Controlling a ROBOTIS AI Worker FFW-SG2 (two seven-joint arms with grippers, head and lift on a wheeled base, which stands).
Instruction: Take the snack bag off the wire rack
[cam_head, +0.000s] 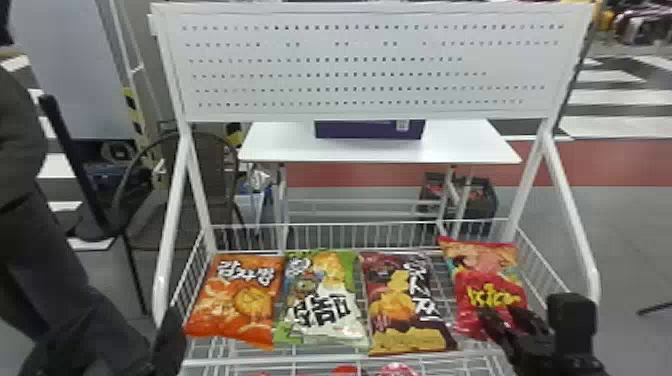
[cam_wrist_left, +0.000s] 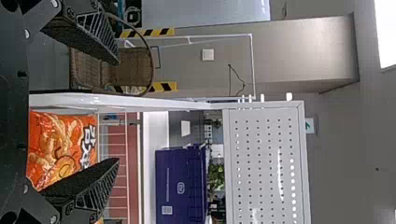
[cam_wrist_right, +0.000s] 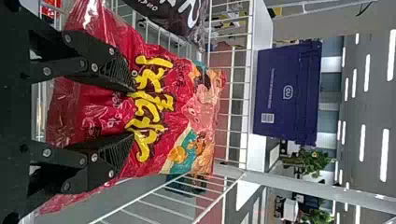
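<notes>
The red snack bag (cam_head: 492, 280), at the right end of the wire rack (cam_head: 320, 359), looks light, soft and slippery, best pinched gently across its lower middle, where the right gripper (cam_wrist_right: 132, 112) is spread over it, though contact is hard to judge.

In the head view, we note that the right gripper (cam_head: 502, 318) hides part of the red snack bag (cam_head: 487, 282) at 4 o'clock. The perforated panel (cam_head: 370, 75) covers the upper part of the purple box (cam_head: 367, 131) at 1 o'clock. The bottom edge cuts off the left gripper (cam_head: 169, 342), between 7 and 8 o'clock, and the pink packet (cam_head: 397, 370), between 5 and 6. In the left wrist view, we find the orange bag (cam_wrist_left: 58, 144) partly hidden behind a finger.
</notes>
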